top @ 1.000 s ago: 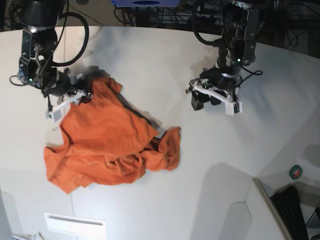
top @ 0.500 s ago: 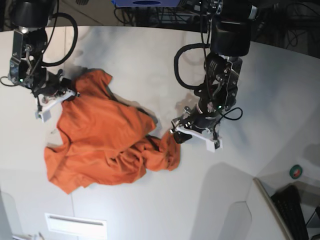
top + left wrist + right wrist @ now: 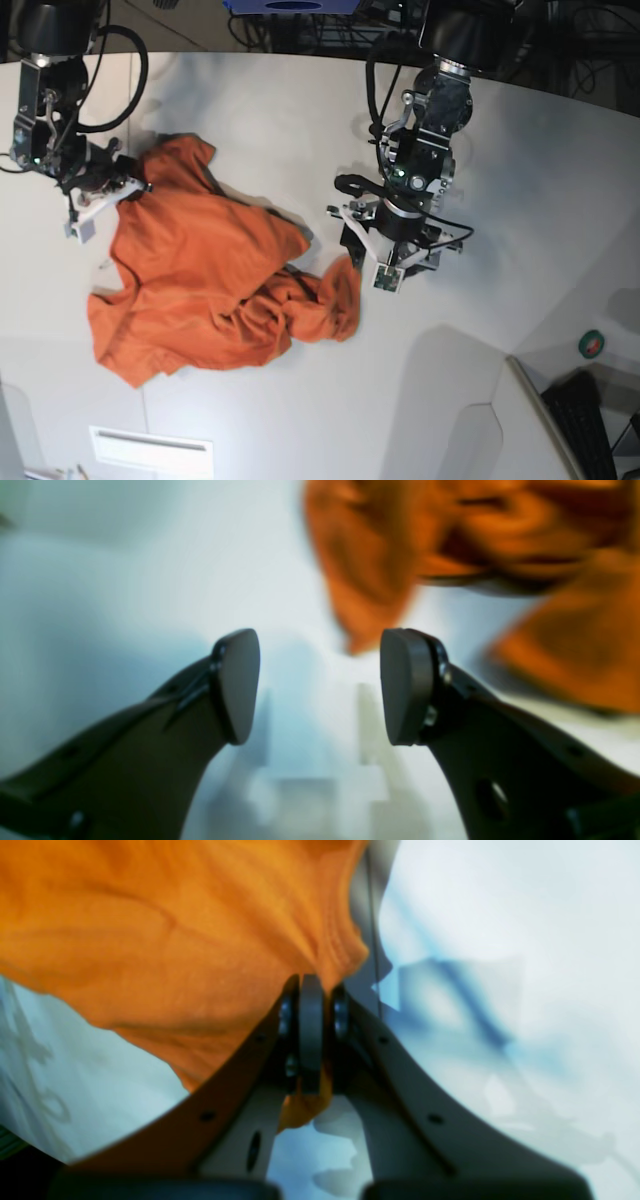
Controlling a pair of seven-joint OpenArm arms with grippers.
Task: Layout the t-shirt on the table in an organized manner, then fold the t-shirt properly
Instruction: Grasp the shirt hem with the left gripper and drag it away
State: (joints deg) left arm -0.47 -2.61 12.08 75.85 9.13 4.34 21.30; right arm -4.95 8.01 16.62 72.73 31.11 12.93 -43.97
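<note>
Cloth of the orange shirt point(image 3: 205, 280) lies crumpled on the white worktop point(image 3: 300, 110), bunched low on the base view's left. Its right-hand lobe ends just beside the left tool point(image 3: 372, 250), whose pads point(image 3: 406, 685) stand spread with nothing between them, the shirt's nearest tip just ahead. Farther back, the right tool point(image 3: 105, 190) is pressed together, pinching the shirt's upper left edge point(image 3: 305, 990).

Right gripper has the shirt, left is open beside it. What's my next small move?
Probably ease the left gripper forward onto the shirt edge just ahead and close. Its jaws stand open and empty, the right gripper is clamped on cloth, and the shirt lies crumpled on the table.
</note>
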